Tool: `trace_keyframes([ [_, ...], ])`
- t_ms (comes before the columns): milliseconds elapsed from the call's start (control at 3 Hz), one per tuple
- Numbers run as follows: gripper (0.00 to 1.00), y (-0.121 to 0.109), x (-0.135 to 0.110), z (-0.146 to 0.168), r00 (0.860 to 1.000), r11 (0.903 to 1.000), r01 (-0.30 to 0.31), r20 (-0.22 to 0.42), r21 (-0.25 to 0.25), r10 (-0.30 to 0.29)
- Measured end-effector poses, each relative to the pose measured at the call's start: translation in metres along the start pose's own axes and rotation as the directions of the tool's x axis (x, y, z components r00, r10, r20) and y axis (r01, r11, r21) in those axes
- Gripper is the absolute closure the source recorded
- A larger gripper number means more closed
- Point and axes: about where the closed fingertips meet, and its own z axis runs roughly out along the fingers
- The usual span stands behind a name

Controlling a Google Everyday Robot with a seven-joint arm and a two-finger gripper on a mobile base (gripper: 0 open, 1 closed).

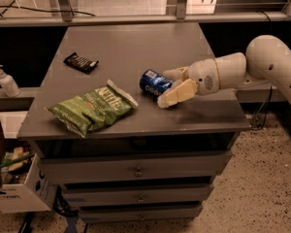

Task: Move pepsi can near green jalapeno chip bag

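A: Item one, the pepsi can [155, 83]?
B: Blue, lying on its side on the grey table [136, 47], just right of the green jalapeno chip bag [92, 109] and a little farther back. Its silver end faces the bag's torn white top edge, close but apart.

A: Item two, the hand [173, 88]?
B: Cream-coloured, reaching in from the right of the can on a white arm [262, 64]. Its fingers [178, 93] sit on either side of the can's right end, one behind and one in front, open around it.

A: Item three, the bag itself?
B: Crinkled, flat on the table near the front left edge, white lettering up.

A: Other entries?
B: A small black packet [80, 62] behind the bag, well apart from it. A pump bottle [7, 80] on a ledge left of the bag, off the table.
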Motion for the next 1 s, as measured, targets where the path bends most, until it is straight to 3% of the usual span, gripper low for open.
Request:
trace_keyframes([
  [1000,0.0,0.011,-0.025,-0.007,0.995,0.9967,-0.021,0.096,-0.078,0.028],
])
